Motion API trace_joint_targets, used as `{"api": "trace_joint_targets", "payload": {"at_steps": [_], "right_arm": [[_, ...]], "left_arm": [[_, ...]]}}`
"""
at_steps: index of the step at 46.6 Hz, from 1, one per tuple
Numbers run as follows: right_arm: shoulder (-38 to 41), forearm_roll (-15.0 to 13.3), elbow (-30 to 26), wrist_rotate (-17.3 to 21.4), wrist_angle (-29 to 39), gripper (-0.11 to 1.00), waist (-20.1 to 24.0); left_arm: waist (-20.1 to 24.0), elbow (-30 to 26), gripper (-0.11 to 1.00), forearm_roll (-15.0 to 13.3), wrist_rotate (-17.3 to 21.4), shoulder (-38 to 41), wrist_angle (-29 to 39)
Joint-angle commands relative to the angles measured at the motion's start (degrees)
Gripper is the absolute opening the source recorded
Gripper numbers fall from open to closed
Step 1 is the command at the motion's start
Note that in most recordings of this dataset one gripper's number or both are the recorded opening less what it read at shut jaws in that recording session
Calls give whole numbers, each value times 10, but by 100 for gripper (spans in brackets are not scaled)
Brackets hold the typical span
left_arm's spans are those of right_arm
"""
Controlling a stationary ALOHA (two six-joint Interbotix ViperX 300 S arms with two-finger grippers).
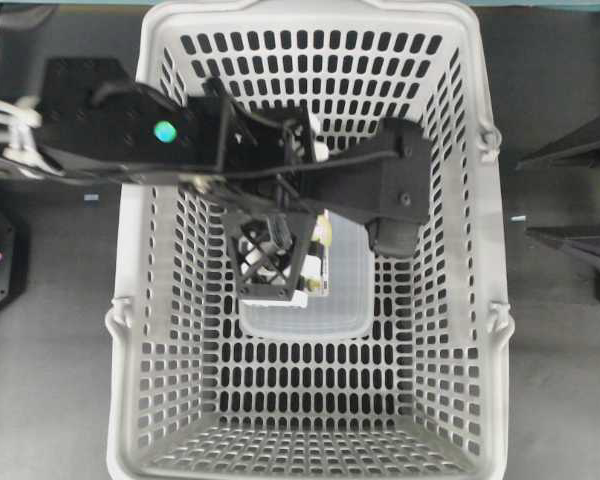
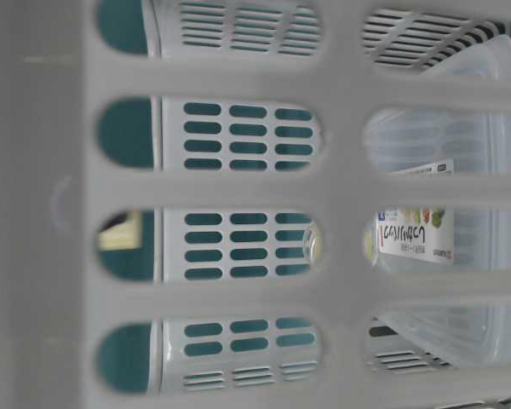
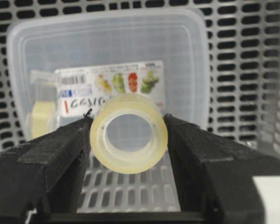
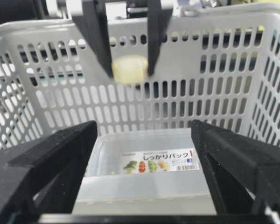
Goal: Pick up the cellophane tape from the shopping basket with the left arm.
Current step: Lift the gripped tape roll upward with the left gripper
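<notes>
Yellow cellophane tape (image 3: 129, 134) roll, axis facing wrist cam, betw left fingers (image 3: 60, 154).

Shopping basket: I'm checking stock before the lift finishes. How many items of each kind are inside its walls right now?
cellophane tape, held in the left gripper: 1
clear plastic box, on the floor of the shopping basket: 1
Total: 2
A pale yellow shape beside the box's label is too unclear to count.

I read "しっかりパック" in black on the white card label (image 4: 159, 165) of the clear plastic box (image 4: 144, 186); the smaller print on it is too fine for me
</notes>
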Motion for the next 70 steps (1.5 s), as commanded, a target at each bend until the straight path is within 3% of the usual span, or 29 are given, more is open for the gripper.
{"api": "trace_joint_targets", "payload": {"at_steps": [1, 70], "right_arm": [[3, 2, -7, 1, -8, 78, 0], [3, 3, -5, 1, -18, 78, 9]], "left_arm": [[-2, -32, 50, 2, 1, -17, 20], [1, -33, 50, 2, 2, -6, 21]]}}
